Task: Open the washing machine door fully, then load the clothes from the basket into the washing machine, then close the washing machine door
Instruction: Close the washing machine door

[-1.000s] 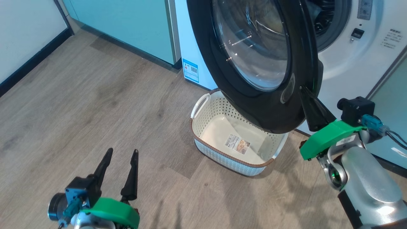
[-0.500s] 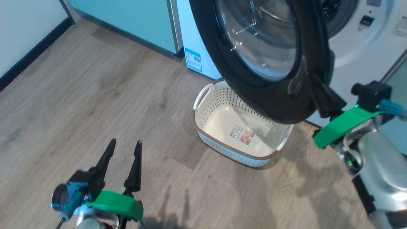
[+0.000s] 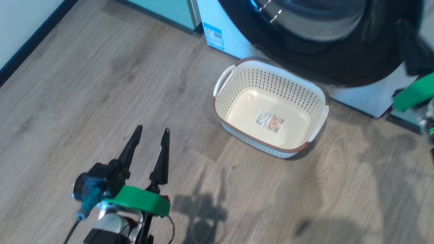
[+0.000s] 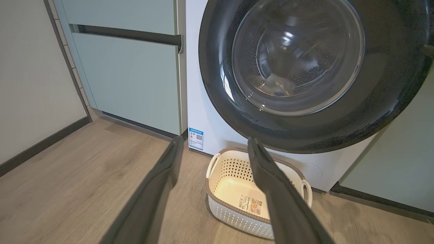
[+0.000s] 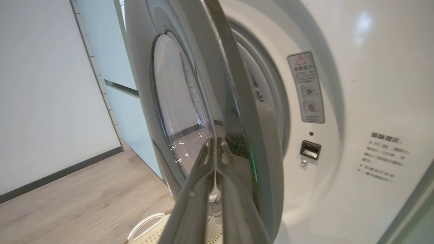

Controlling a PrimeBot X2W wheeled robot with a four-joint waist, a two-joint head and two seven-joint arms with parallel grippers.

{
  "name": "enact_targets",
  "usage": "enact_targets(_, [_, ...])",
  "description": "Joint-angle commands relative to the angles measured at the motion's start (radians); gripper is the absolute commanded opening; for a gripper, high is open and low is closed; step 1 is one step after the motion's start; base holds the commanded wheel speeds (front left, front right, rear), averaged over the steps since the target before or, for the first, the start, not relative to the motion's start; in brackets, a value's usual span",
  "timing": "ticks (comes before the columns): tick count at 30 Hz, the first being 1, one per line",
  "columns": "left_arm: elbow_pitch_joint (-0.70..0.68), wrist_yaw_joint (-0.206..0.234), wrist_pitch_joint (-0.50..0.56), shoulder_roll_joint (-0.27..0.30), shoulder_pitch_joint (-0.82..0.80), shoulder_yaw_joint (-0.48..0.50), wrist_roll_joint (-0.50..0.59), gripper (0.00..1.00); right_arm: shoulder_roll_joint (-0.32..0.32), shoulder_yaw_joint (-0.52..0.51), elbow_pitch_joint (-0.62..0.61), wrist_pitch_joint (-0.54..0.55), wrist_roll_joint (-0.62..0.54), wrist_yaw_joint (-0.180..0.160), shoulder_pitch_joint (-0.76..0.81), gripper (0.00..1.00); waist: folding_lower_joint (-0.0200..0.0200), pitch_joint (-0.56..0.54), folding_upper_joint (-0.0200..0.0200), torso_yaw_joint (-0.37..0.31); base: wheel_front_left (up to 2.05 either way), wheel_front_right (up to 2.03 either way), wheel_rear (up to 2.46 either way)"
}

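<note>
The basket stands empty on the floor at the foot of the washing machine: loading looks done. Only the washing machine door, ajar, is left. My right gripper, fingers together and empty, presses its edge. My left gripper hangs open, idle.

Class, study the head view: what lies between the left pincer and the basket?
The stretch is bare. In the head view, plain wood-plank floor runs from the left pincer to the basket, with nothing lying on it.
</note>
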Motion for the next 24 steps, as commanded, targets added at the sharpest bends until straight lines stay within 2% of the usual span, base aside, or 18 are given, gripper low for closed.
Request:
enact_targets(1, [-0.027,-0.008,-0.007,-0.002,-0.047,0.041,0.013,1.0,-0.016,-0.002,-0.019,-0.009,-0.01,-0.003,-0.058,0.0,-0.0002,0.033,0.0,0.01,0.0,0.0,0.0])
enact_targets(13, [-0.002,-0.077,-0.007,-0.093,-0.087,0.076,0.054,1.0,-0.086,-0.028,0.07,-0.007,-0.047,-0.003,-0.211,0.0,-0.0002,0.111,0.0,0.047,0.0,0.0,0.0])
enact_targets(24, [0.016,-0.114,-0.007,-0.129,-0.092,0.101,0.08,1.0,-0.117,-0.028,0.127,-0.009,-0.062,-0.003,-0.253,0.0,-0.0002,0.114,0.0,0.056,0.0,0.0,0.0])
